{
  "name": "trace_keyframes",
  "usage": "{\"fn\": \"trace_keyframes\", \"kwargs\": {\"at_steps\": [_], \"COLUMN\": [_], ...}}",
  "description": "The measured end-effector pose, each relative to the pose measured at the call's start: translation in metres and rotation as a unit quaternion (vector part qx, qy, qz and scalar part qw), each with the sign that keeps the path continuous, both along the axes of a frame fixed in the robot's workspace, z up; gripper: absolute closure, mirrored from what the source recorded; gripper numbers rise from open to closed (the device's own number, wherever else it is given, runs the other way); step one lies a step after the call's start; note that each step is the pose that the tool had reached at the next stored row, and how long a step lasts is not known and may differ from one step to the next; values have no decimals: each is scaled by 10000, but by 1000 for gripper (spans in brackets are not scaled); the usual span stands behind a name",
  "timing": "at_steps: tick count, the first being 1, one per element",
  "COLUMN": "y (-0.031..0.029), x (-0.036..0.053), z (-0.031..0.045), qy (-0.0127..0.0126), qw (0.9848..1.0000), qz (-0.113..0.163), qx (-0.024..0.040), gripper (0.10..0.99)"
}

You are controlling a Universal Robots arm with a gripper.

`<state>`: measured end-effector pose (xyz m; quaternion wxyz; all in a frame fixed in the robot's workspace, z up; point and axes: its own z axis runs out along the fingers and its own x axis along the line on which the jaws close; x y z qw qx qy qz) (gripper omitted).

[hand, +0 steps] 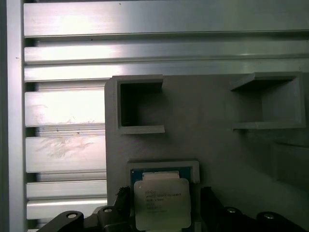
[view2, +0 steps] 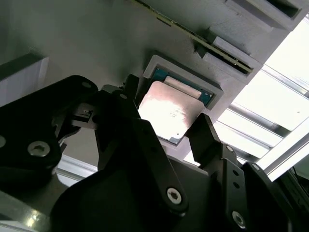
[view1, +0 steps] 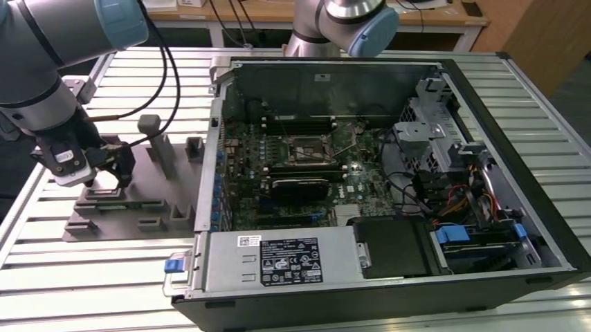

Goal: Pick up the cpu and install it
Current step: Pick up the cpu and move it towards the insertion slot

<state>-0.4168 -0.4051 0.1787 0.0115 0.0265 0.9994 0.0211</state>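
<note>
There is one cpu (hand: 161,203) here, silver top up, lying in a shallow square recess of a single grey holder plate (view1: 120,214). The plate sits on the slatted metal desk (view1: 93,277), towards the exterior view's left. On that plate I count two open-fronted box pockets (hand: 140,106) in the first wrist view, well apart from each other, with the cpu's recess just beside the nearer one. Several upright blocks stand on the plate in the exterior view.

To the plate's side, towards the exterior view's right, lies one computer case (view1: 323,79), opened up, with one green motherboard (view1: 277,214) flat inside it. Two robot arms show in that view. One stands behind the case; the other bends down over the holder plate.

That second arm carries the gripper (view1: 106,181), lowered right onto the plate. Its jaws stand open, just a little wider than the cpu, one black finger (hand: 123,198) on either side of the chip. In the first wrist view a narrow strip of grey shows between each finger and the chip's edge. In the second wrist view one finger looks hard up against it, and I cannot tell whether it touches. The jaws have hold of nothing.
</note>
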Motion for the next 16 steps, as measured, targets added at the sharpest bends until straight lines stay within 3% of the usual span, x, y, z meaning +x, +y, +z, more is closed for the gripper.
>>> {"fn": "trace_keyframes", "kwargs": {"at_steps": [1, 13, 16], "y": [0, 0, 0], "x": [0, 0, 0], "z": [0, 25, 30], "qy": [0, 0, 0], "qw": [10000, 10000, 10000], "qz": [0, 0, 0], "qx": [0, -1, -1], "gripper": [404, 404, 482]}}
